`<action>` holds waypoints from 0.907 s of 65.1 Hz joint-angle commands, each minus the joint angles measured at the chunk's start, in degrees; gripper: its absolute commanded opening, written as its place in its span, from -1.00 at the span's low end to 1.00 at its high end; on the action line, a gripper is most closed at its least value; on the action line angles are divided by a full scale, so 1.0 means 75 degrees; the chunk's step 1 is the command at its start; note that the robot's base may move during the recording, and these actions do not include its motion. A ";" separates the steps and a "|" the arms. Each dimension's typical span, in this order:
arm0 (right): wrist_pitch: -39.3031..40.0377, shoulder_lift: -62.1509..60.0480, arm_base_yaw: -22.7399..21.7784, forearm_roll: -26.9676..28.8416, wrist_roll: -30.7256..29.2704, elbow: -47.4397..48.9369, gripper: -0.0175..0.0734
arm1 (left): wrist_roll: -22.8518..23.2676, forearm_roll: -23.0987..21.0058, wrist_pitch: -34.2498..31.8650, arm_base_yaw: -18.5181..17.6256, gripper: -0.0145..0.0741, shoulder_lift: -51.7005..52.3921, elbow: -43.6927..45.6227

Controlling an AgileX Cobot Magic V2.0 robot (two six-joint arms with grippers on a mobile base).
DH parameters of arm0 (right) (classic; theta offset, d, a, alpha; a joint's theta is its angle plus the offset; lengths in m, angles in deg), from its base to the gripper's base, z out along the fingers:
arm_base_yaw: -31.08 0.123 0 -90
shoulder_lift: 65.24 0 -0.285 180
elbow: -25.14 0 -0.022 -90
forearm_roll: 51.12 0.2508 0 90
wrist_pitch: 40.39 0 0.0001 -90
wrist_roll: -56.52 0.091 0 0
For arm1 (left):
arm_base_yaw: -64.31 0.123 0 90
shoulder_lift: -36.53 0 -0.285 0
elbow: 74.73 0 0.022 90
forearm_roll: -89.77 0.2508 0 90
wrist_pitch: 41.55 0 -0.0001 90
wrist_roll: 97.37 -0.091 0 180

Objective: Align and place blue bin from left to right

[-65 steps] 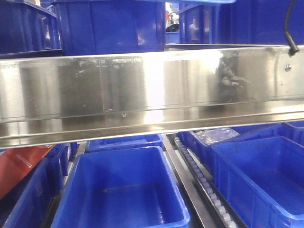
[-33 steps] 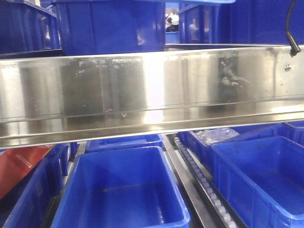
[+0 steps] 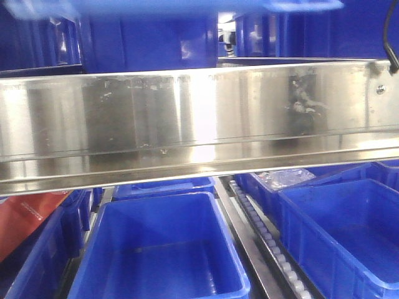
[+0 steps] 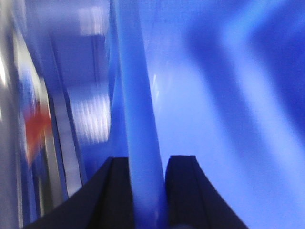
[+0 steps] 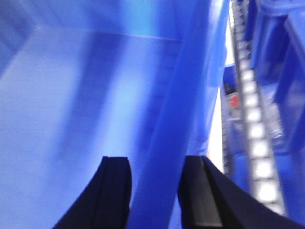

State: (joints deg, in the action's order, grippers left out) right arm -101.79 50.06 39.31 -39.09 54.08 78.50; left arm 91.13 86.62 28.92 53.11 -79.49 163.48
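the blue bin (image 3: 149, 37) was held up by both grippers above the steel shelf rail (image 3: 199, 118), blurred in the front view, its rim (image 3: 187, 5) smeared across the top edge of the picture; two more dark blue bins flanked it up there, one at the left (image 3: 31, 43) and one at the right (image 3: 299, 31); below the rail three open blue bins showed clearly: a tapered tub (image 3: 162, 249) in the middle, a ribbed crate (image 3: 343, 230) at the right, and a smaller one (image 3: 165, 185) behind the tub; a roller track (image 3: 268, 243) ran between tub and crate; a red box (image 3: 28, 218) lay at the lower left, beside a further blue bin (image 3: 47, 255); a black cable (image 3: 389, 31) hung at the upper right.

in the left wrist view the left gripper (image 4: 148, 191) had its two black jaws closed on the bin's left wall (image 4: 138, 119), one jaw on each side of the rim; in the right wrist view the right gripper (image 5: 155, 191) likewise straddled and clamped the bin's right wall (image 5: 181, 109), with the bin's inside floor (image 5: 71, 105) to the left and a roller track (image 5: 252, 133) to the right; both wrist views were motion-blurred.
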 commanded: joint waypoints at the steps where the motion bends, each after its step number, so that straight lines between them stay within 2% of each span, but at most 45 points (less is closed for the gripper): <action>1: 0.0739 0.0027 -0.0005 0.0292 -0.0436 0.0109 -0.77 | -0.0044 -0.0135 -0.0120 -0.0064 -0.92 -0.0056 0.0094; 8: 0.0708 0.0389 -0.0005 0.0292 -0.0510 0.0109 -0.77 | -0.0044 0.0128 -0.0067 -0.0064 -0.92 -0.0173 0.0094; 27: 0.0881 0.0971 -0.0005 0.0292 -0.0623 0.0109 -0.74 | -0.0044 0.0267 -0.0067 -0.0064 -0.92 -0.0570 0.0094; 33: 0.0881 0.1003 -0.0005 0.0292 -0.0637 0.0109 -0.74 | -0.0044 0.0301 -0.0067 -0.0064 -0.83 -0.0628 0.0094; 38: 0.0881 0.1003 -0.0005 0.0292 -0.0638 0.0109 -0.64 | -0.0044 0.0301 -0.0067 -0.0064 -0.64 -0.0628 0.0094; 43: 0.0854 0.1003 -0.0005 0.0292 -0.0678 0.0109 -0.27 | -0.0044 0.0419 -0.0067 -0.0064 -0.28 -0.0628 0.0094; 46: 0.0854 0.1003 -0.0005 0.0292 -0.0678 0.0109 0.05 | -0.0044 0.0546 -0.0067 -0.0064 -0.06 -0.0628 0.0094; 52: 0.0854 0.1003 -0.0005 0.0247 -0.0678 0.0109 0.54 | -0.0044 0.0645 -0.0067 -0.0064 0.37 -0.0628 0.0094; 56: 0.0854 0.1003 -0.0005 0.0214 -0.0678 0.0109 0.66 | -0.0044 0.0774 -0.0067 -0.0064 0.68 -0.0628 0.0094; 59: 0.0837 0.0967 -0.0005 0.0214 -0.0678 0.0109 0.63 | -0.0044 0.0875 -0.0067 -0.0064 0.72 -0.0582 0.0094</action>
State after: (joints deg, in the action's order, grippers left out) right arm -97.01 58.54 39.27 -37.44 49.69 78.78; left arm 91.05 91.96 29.43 52.89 -85.19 163.72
